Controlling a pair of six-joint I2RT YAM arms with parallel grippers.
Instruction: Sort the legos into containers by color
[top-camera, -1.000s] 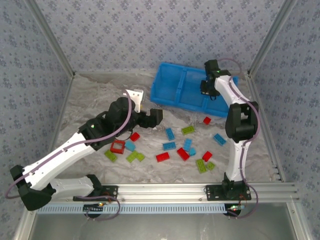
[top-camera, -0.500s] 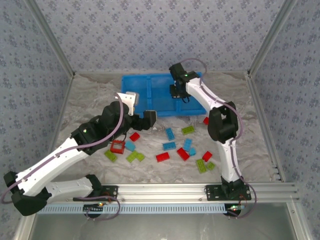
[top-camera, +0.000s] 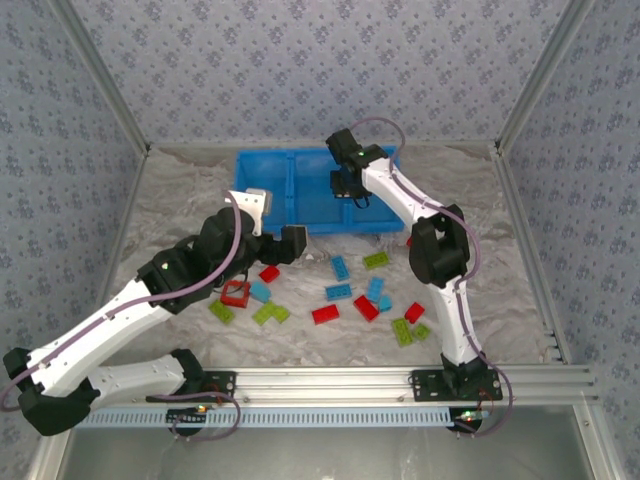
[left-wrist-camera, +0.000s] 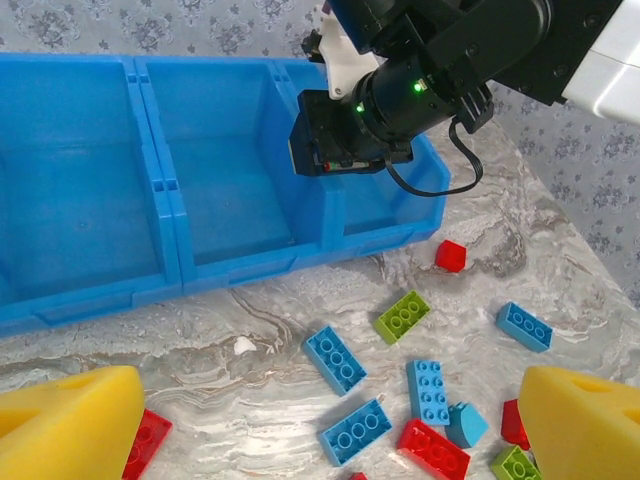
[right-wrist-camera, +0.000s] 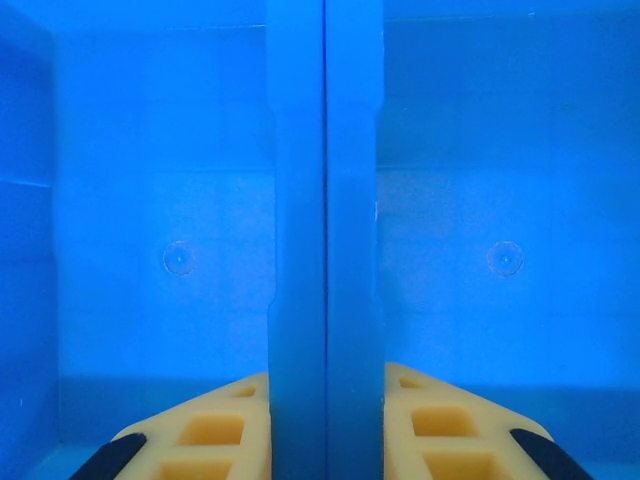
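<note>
Legos (top-camera: 338, 292), red, light blue and lime, are lying scattered across the table's (top-camera: 180, 200) middle, before the far-edge bin (top-camera: 262, 190). Your right wrist camera is showing the right gripper (right-wrist-camera: 325, 440) clamping the divider (right-wrist-camera: 325, 200), which the top view is hiding. Your left gripper (left-wrist-camera: 325, 420) is gaping wide.

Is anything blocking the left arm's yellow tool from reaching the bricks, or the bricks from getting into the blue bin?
Nothing visible lies between the open left tool and the bricks below it. At the bin, the right tool grips a divider, so that arm hangs over part of the bin.
</note>
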